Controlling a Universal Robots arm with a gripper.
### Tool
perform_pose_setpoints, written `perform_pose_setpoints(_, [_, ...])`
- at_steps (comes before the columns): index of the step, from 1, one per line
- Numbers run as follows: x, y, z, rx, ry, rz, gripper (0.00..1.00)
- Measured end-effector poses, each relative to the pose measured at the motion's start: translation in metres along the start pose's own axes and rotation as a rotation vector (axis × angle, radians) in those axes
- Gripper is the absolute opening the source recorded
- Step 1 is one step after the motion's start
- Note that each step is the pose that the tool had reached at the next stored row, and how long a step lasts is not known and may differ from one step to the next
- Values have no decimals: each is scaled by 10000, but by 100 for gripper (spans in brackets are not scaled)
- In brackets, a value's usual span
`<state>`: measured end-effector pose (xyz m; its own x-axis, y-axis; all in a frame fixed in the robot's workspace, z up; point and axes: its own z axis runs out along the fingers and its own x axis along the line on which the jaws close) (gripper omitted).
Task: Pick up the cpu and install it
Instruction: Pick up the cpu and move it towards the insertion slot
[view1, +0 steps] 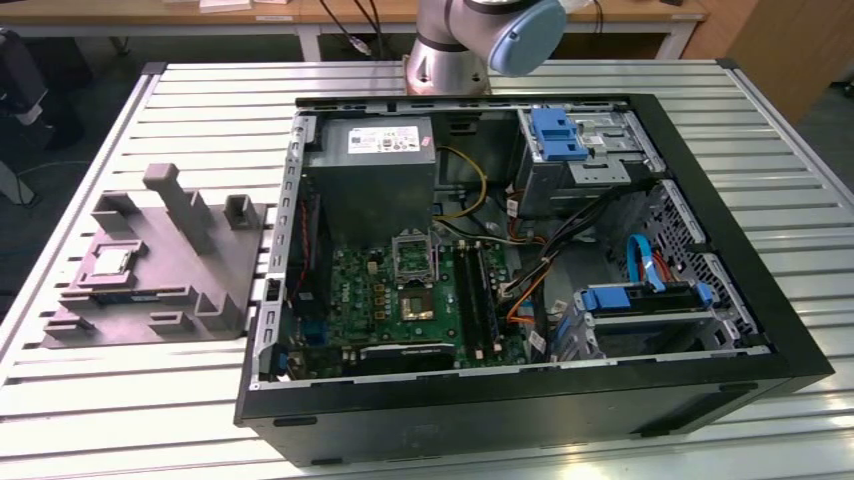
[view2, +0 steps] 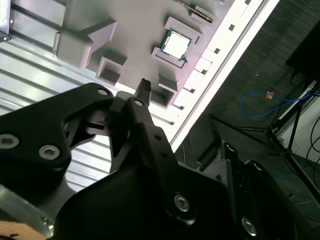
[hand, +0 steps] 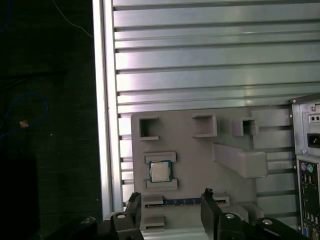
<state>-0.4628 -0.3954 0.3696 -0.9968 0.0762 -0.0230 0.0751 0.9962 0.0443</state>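
The cpu (view1: 110, 262) is a small silvery square chip lying flat in a recess of the grey fixture tray (view1: 160, 300), at the exterior view's left beside the open computer case (view1: 534, 400). In both wrist views the cpu (hand: 159, 171) (view2: 175, 45) sits in its pocket, untouched. My gripper (hand: 171, 197) hovers above the tray, open, its two black fingertips (hand: 207, 194) spread wider than the chip and offset a little to one side of it. Nothing is between them. One fingertip (view2: 145, 84) points toward the tray.
The case lies on its side on a slatted metal table (view1: 134, 420), motherboard (view1: 360, 290) facing up, with the power supply (view1: 374, 160), cables and blue drive bays (view1: 641, 300) around it. The tray has raised blocks and posts (view1: 180, 205). The table edge (hand: 102, 100) runs close to the tray.
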Motion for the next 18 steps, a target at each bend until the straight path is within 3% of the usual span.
perform_pose_setpoints(3, [1,0,0,0,0,0,65])
perform_pose_setpoints(4, [2,0,0,0,0,0,71])
perform_pose_setpoints(18, [8,-1,0,0,0,0,71])
